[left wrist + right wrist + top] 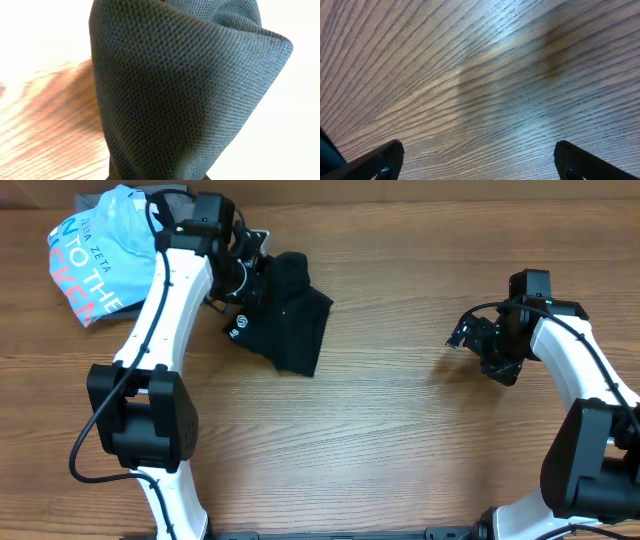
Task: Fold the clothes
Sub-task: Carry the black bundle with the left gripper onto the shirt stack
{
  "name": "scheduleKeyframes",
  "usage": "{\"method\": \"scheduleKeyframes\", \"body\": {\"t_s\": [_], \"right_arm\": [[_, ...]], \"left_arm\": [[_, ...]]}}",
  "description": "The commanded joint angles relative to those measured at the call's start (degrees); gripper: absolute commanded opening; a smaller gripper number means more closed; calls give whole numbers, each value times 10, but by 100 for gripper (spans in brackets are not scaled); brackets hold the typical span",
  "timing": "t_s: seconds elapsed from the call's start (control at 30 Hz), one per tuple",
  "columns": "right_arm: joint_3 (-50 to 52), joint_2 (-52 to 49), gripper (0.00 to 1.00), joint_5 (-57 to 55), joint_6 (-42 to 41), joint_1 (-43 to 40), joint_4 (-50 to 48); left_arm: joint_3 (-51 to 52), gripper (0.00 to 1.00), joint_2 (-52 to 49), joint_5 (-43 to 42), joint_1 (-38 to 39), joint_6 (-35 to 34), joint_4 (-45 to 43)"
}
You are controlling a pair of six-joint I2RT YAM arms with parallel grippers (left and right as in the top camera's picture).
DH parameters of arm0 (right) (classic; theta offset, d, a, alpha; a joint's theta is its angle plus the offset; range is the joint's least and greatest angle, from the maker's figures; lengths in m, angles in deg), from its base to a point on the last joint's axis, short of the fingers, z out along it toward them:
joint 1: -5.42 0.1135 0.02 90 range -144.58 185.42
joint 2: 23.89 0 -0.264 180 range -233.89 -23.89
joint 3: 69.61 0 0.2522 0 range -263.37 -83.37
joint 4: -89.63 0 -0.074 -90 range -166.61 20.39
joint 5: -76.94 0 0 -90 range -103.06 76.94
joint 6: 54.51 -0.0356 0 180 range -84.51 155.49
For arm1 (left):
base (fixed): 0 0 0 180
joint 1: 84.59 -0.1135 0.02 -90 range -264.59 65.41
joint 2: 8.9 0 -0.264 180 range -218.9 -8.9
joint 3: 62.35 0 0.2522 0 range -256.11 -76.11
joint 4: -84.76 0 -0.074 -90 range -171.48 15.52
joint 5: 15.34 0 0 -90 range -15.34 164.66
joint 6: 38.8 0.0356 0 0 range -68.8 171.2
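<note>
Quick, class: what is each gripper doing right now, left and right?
Left gripper: closed on the black T-shirt.
Right gripper: open, holding nothing, above the table.

The overhead camera looks straight down on the table (400, 440) from well above. It is wide enough to take in the left arm (165, 330), the right arm (585, 365), the black T-shirt (290, 320) and the blue tee (95, 260) at the far left edge. The left wrist camera sits right against the black T-shirt: the knit weave fills about half the frame, down the middle, with blurred table at the left and white glare at the right. The right wrist camera faces down along the right gripper (480, 160), close over bare wood grain, its two fingers (382, 162) in the lower corners. Overhead and left wrist share the shirt; overhead and right wrist share the table patch by the right gripper.
</note>
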Motion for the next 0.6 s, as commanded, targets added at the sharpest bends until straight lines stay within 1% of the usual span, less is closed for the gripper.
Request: {"method": "scheduleKeyframes", "body": {"t_s": [0.0, 0.4, 0.57], "right_arm": [[-8, 5, 100, -4, -2, 0, -3], [-8, 5, 100, -4, -2, 0, -3], [-8, 5, 100, -4, -2, 0, -3]], "left_arm": [[-35, 4, 2, 12, -15, 3, -7], [-91, 4, 2, 79, -48, 2, -52], [-126, 4, 2, 82, -66, -9, -58]]}}
